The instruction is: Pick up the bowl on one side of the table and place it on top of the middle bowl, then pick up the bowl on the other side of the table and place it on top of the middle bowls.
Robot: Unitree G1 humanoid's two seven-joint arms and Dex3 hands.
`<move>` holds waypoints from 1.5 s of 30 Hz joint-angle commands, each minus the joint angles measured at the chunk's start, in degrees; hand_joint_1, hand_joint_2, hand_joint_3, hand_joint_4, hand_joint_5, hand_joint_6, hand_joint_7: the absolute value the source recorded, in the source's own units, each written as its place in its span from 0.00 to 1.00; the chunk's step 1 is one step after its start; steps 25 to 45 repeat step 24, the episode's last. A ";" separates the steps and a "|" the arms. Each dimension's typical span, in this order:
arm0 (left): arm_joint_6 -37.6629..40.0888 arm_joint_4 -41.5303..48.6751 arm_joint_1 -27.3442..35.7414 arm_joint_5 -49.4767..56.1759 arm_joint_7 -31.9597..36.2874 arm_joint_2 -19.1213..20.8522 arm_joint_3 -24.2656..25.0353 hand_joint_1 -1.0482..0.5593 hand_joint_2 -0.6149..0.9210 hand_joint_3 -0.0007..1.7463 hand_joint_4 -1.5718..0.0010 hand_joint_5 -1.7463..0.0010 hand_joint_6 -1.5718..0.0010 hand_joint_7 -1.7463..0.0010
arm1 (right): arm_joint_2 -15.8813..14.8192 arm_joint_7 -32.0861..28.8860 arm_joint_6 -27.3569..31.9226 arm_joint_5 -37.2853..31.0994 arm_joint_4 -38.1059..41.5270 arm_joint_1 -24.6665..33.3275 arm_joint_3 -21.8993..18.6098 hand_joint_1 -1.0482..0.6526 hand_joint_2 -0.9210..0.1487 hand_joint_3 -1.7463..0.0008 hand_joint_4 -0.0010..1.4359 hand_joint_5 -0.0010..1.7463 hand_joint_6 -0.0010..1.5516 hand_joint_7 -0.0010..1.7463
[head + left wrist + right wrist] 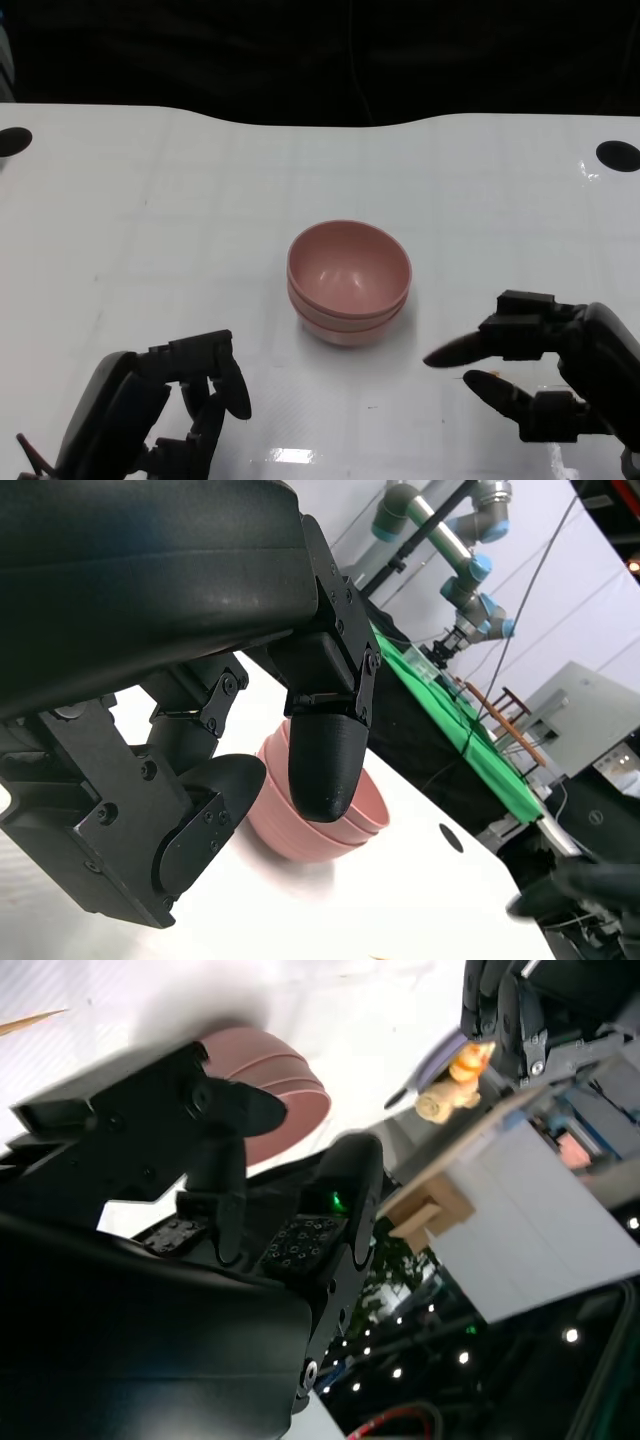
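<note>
Black left robot hand (pixel 170 400) loosely curled, seemingly empty; right robot hand (pixel 545 375) splayed, empty, beside pink bowl stack (pixel 349 282).

You are in robotics lab or test hall. Grey jointed industrial robot arm with blue caps (pixel 452 542) stands past long green-topped bench (pixel 430 685). Grey metal cabinet (pixel 583 717) sits beside it, cables strung overhead. Your own work surface is glossy white table with round black holes at corners (pixel 180 230). Right wrist view shows white boxy unit (pixel 545 1210), small lights in dark background.
</note>
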 commanded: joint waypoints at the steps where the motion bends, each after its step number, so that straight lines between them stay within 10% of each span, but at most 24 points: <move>1: -0.55 0.48 0.45 -0.54 -0.35 1.27 0.67 0.69 0.56 0.89 0.42 0.03 0.45 0.16 | 0.91 -1.28 -2.49 1.02 2.92 -1.18 -0.94 0.74 0.71 0.13 0.72 0.86 0.68 0.57; 9: -1.07 1.21 -0.15 0.18 0.06 1.57 0.71 0.69 0.56 0.89 0.42 0.03 0.45 0.16 | 1.64 -2.85 -4.05 -0.54 7.80 -3.34 -2.10 0.79 0.87 0.00 0.71 0.99 0.63 0.77; 45: -1.30 2.03 -0.73 -0.70 -1.06 2.96 0.59 0.67 0.55 0.89 0.42 0.04 0.45 0.17 | 1.43 -3.09 -7.56 -1.69 13.71 -5.98 -1.16 0.77 0.88 0.00 0.71 0.96 0.62 0.77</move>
